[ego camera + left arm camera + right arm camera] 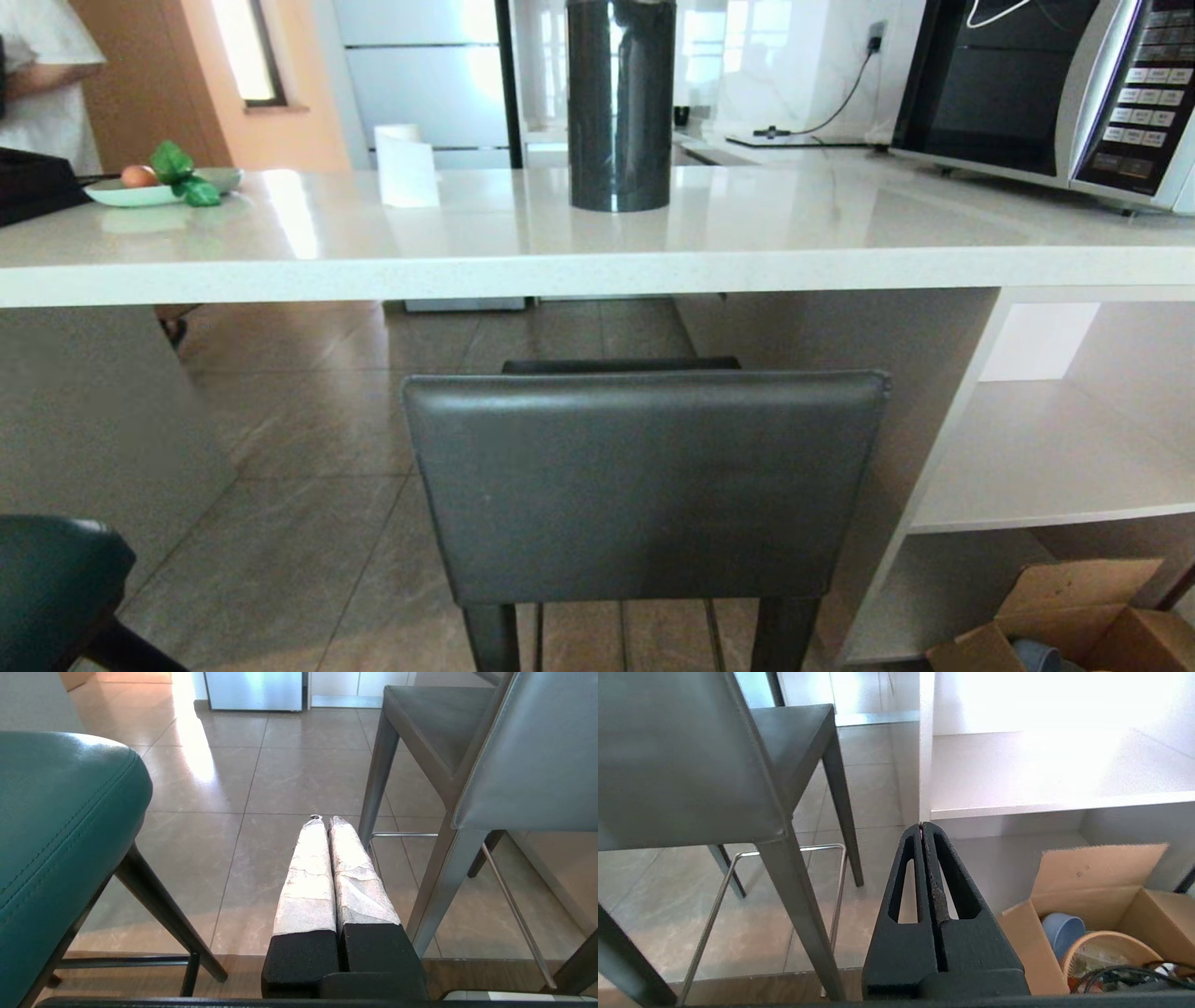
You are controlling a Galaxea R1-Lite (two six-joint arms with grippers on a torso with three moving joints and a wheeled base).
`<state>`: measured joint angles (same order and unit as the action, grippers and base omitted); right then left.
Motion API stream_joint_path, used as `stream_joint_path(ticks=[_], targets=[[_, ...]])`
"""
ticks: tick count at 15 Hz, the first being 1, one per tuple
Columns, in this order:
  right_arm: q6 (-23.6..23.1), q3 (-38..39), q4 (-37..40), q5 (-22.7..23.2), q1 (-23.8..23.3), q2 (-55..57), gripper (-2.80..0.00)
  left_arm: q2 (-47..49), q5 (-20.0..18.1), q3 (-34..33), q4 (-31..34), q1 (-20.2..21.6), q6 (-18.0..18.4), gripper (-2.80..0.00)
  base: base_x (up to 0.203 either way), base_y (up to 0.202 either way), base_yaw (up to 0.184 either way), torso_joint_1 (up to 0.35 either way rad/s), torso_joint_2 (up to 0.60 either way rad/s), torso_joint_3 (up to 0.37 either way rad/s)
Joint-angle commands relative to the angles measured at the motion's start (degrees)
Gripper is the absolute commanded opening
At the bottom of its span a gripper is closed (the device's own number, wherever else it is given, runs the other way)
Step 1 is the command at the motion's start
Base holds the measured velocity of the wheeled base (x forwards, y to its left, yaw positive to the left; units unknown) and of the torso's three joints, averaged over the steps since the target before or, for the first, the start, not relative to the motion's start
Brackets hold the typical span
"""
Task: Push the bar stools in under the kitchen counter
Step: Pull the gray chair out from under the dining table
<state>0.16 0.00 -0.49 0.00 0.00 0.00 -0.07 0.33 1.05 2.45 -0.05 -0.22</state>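
Looking from the head camera, you get neither arm; only the wrist views show them. The grey stool [644,485] stands square in front of the desk [597,257], its backrest turned toward you and its long edge running parallel to the desk's front edge. Its seat points in under the desk, but you only see a thin dark strip of it above the backrest, and the legs are cut off at the bottom of the frame. How far the seat reaches under the desk you cannot tell from this view. The teal stool [56,579] sits to the grey stool's left, only a corner of it in frame.

Your left wrist view fills in what the head view hides: the left gripper [325,820] hangs low between the two stools, its paper-wrapped jaws pressed together on nothing, touching neither the teal cushion nor the grey stool's leg. The chrome footrest [404,835] shows there too.

Your right wrist view shows the right gripper [921,825], jaws also pressed together and empty, on the grey stool's other side, near the white shelves [1045,802] and an open cardboard box [1101,896] on the floor.
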Motion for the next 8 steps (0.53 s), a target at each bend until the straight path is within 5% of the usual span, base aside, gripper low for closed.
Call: stream_joint_path(ticks=[1, 8], targets=[[-0.2, 0.2, -0.2, 0.0, 0.0, 0.0, -2.80, 0.1, 0.0, 0.0, 0.0, 0.1, 0.0, -2.80, 0.000, 0.000, 0.000, 0.000, 0.00, 0.000], [-0.1, 0.2, -0.2, 0.0, 0.0, 0.0, -2.80, 0.0, 0.0, 0.2, 0.8, 0.0, 0.1, -2.80, 0.000, 0.000, 0.000, 0.000, 0.00, 0.000]])
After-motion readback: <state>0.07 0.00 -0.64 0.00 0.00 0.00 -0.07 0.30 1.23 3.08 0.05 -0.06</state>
